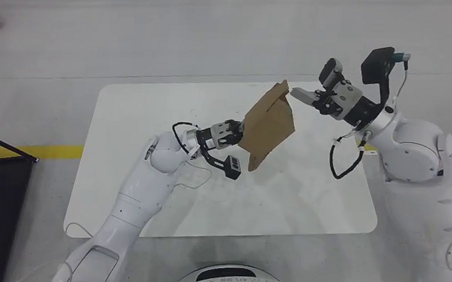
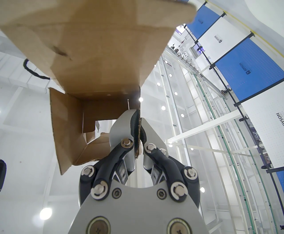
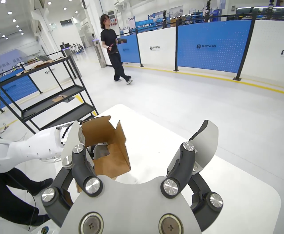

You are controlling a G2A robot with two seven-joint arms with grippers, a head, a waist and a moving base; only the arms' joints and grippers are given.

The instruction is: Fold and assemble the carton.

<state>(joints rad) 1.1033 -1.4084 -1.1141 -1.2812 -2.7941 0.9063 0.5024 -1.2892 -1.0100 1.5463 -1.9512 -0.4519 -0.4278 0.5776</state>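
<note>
A brown cardboard carton (image 1: 269, 124) is held tilted above the middle of the white table (image 1: 136, 138). My left gripper (image 1: 237, 133) is shut on one wall edge of the carton (image 2: 97, 55), the cardboard pinched between its pads (image 2: 138, 130). The carton's ends toward my grippers are open, with loose flaps hanging. My right gripper (image 1: 302, 94) stands open just past the carton's upper corner, not touching it. In the right wrist view the carton (image 3: 111, 141) shows its open mouth, beyond my right gripper (image 3: 142, 135).
A black metal shelf rack (image 3: 46, 99) stands beyond the table's far corner. A dark object (image 1: 3, 186) stands off the table's left side, by a yellow floor line (image 1: 42, 150). Bare table surface lies all around the carton.
</note>
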